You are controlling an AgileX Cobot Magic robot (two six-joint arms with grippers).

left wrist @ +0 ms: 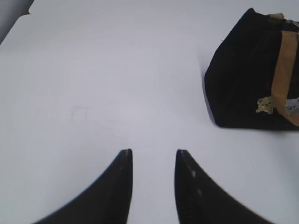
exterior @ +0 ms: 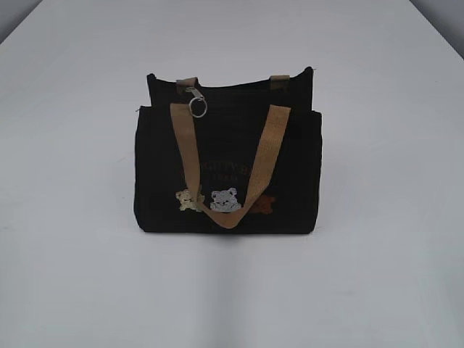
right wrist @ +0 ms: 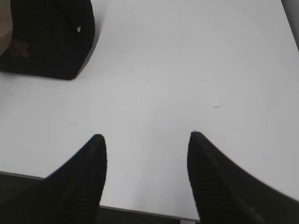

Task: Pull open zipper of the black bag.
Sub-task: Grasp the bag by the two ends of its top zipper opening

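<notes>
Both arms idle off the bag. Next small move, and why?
Probably bring the left gripper up and in toward the silver pull ring at the black bag's top left. Its jaws are open and empty over bare table; the right gripper is likewise empty.

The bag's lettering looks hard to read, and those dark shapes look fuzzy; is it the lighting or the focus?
Exterior view: the black bag is dim and soft, so its lettering blurs. Left wrist view: the left tool has smeared edges, and the table is washed out. Right wrist view: the right tool is equally soft.
</notes>
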